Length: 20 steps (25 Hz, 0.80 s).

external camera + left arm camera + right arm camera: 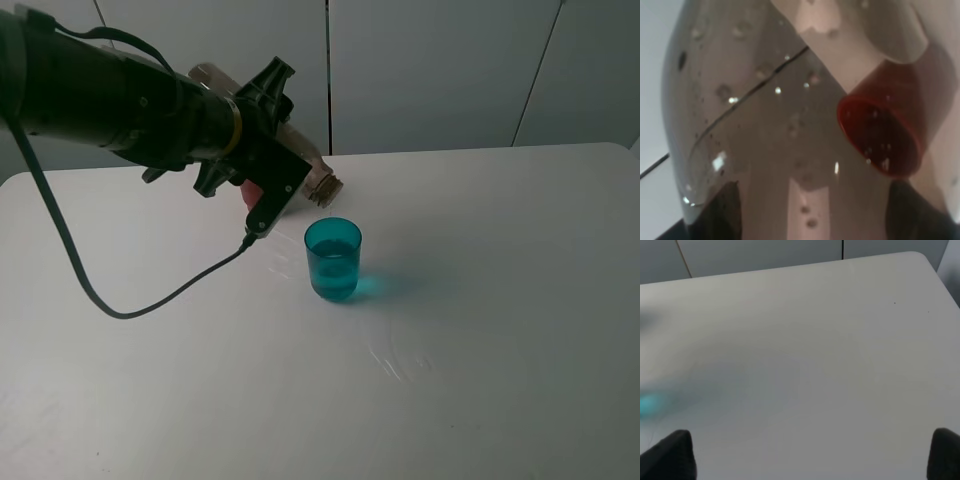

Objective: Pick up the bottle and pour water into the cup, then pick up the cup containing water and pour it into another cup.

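Gripping: left claw (270, 190) clenched on tilted bottle (318, 180), neck at cup's (333, 260) 12 o'clock
Right claw (807, 454): spread apart
Table (500, 300): white
Room: pale wall panels (430, 70)

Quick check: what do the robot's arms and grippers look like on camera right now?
The left arm is a thick black cylinder with a yellowish ring at the wrist. The left gripper is black and angular, with a thin black cable looping to it. Of the right gripper only two dark fingertips show.
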Available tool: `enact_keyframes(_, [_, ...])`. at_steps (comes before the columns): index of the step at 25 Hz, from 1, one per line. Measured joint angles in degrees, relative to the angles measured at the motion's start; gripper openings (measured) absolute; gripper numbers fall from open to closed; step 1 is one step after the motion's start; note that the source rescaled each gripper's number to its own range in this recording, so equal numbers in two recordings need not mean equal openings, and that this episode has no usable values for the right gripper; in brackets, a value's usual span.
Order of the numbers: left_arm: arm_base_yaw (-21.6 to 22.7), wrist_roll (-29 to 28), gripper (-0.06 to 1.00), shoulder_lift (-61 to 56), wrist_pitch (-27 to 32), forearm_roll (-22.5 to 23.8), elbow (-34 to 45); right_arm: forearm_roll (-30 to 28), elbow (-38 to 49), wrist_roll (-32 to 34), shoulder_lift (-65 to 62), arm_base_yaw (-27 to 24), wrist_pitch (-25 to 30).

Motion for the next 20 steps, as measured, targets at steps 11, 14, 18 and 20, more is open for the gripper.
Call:
enact_keyframes(11, [0.0,-0.4,0.0,0.0,-2.1,1.2,0.0,0.0,0.0,0.0,0.0,0.0,0.0])
enact_keyframes(14, [0.0,-5.3,0.0,-0.3,-2.1,1.1,0.0,0.0,0.0,0.0,0.0,0.0,0.0])
enact_keyframes(18, [0.0,-17.5,0.0,-3.2,-2.2,-5.8,0.0,0.0,0.0,0.0,0.0,0.0,0.0])
enact_keyframes(20, [0.4,-20.5,0.0,-5.8,-3.4,-11.9,0.3,0.0,0.0,0.0,0.0,0.0,0.0])
